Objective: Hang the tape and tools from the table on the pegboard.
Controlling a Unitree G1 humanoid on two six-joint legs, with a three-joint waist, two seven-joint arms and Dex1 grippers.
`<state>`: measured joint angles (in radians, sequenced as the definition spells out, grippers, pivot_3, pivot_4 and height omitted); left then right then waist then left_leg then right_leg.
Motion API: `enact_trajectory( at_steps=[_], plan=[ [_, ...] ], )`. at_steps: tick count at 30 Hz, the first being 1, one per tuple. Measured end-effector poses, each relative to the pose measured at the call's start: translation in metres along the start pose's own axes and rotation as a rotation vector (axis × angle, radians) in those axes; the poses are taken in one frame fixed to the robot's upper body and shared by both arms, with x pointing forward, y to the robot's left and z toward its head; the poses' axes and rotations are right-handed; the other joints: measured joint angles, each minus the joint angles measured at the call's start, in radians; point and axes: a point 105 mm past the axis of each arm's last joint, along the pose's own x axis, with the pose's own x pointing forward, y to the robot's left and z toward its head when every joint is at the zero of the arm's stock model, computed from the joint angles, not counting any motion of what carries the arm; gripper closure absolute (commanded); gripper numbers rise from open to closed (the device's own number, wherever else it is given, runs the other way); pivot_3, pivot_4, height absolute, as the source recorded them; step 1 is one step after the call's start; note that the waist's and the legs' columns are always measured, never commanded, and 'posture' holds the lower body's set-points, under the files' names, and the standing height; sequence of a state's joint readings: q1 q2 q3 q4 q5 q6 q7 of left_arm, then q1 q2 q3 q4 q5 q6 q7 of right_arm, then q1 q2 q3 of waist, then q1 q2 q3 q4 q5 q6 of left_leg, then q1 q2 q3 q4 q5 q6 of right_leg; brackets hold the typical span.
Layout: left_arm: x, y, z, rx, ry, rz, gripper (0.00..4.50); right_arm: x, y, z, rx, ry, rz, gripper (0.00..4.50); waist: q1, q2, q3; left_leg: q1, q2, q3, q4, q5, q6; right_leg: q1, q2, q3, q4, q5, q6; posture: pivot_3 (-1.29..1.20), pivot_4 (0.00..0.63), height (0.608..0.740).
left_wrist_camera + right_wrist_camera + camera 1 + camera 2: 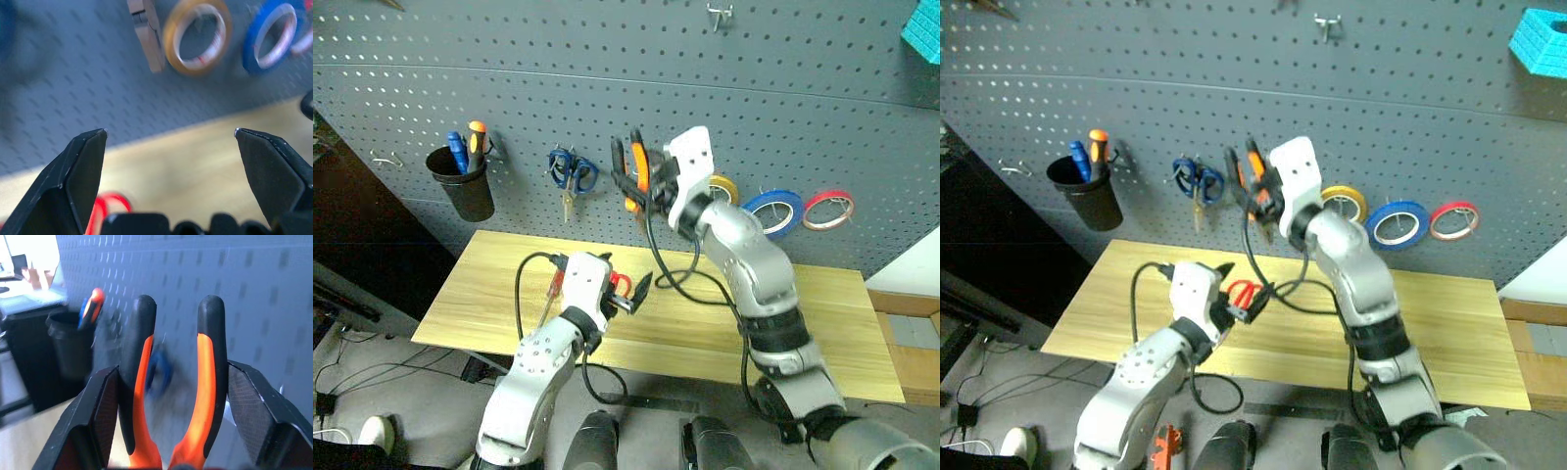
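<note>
Right gripper (171,406) clamps the pliers (633,168) by the orange-and-black handles, long axis upright, curved rubbery handle ends pointing up, held just in front of the perforated grey pegboard (607,88). Left gripper (171,142) is spread wide w/ nothing in it, over the wood table (842,323) near the red-handled scissors (1245,293). Black cup (462,183) on the board holds blue & orange screwdrivers (468,145).

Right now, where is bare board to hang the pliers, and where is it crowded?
The right gripper holds the pliers up at the pegboard. Bare board lies above them, below the upper hook. Crowded: blue-handled scissors close on one side; yellow roll, blue tape and red roll on the other.
</note>
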<state>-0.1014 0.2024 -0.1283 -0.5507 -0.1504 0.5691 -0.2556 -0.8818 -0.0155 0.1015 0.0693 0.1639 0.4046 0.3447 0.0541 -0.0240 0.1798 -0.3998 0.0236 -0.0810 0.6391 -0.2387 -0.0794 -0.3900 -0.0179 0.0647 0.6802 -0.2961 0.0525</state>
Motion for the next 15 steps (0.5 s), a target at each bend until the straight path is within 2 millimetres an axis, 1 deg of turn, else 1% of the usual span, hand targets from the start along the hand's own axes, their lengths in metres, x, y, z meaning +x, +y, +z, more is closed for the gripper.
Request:
enact_trajectory(
  at_steps=[3, 5, 8, 11, 15],
  plan=[
    [0.010, 0.008, 0.004, 0.008, -0.011, 0.015, 0.00, 0.012, -0.006, 0.021, -0.033, -0.087, -0.023, 1.74, 0.008, 0.000, -0.008, 0.000, 0.000, 0.000, -0.002, 0.001, -0.001, 0.000, 0.000, 0.000, 0.000, 0.000, 0.000, 0.25, 0.056, 0.740],
    [0.015, 0.011, 0.004, 0.006, -0.010, 0.014, 0.00, 0.016, -0.008, 0.028, -0.050, -0.128, -0.036, 1.74, 0.014, -0.002, -0.013, 0.000, 0.000, 0.001, -0.004, 0.002, -0.003, -0.001, 0.000, 0.000, -0.001, 0.000, 0.000, 0.25, 0.058, 0.740],
    [0.027, 0.013, 0.009, 0.015, -0.023, -0.009, 0.00, 0.023, -0.016, 0.031, -0.072, -0.157, -0.082, 1.74, 0.022, -0.002, -0.013, 0.000, 0.000, 0.001, -0.004, 0.002, -0.004, -0.002, 0.000, 0.000, 0.000, 0.000, -0.001, 0.25, 0.064, 0.740],
    [0.035, 0.013, 0.016, 0.031, -0.046, -0.032, 0.00, 0.028, -0.019, 0.035, -0.105, -0.190, -0.115, 1.74, 0.023, -0.001, -0.013, 0.000, 0.000, 0.002, -0.004, 0.002, -0.004, -0.003, 0.000, 0.001, 0.000, 0.000, -0.001, 0.25, 0.074, 0.740],
    [0.047, 0.016, 0.015, 0.034, -0.044, -0.043, 0.00, 0.031, -0.028, 0.036, -0.149, -0.237, -0.189, 1.74, 0.025, -0.001, -0.013, 0.000, 0.000, 0.002, -0.005, 0.002, -0.004, -0.003, 0.000, 0.001, 0.000, 0.000, -0.001, 0.24, 0.092, 0.740]
  ],
)
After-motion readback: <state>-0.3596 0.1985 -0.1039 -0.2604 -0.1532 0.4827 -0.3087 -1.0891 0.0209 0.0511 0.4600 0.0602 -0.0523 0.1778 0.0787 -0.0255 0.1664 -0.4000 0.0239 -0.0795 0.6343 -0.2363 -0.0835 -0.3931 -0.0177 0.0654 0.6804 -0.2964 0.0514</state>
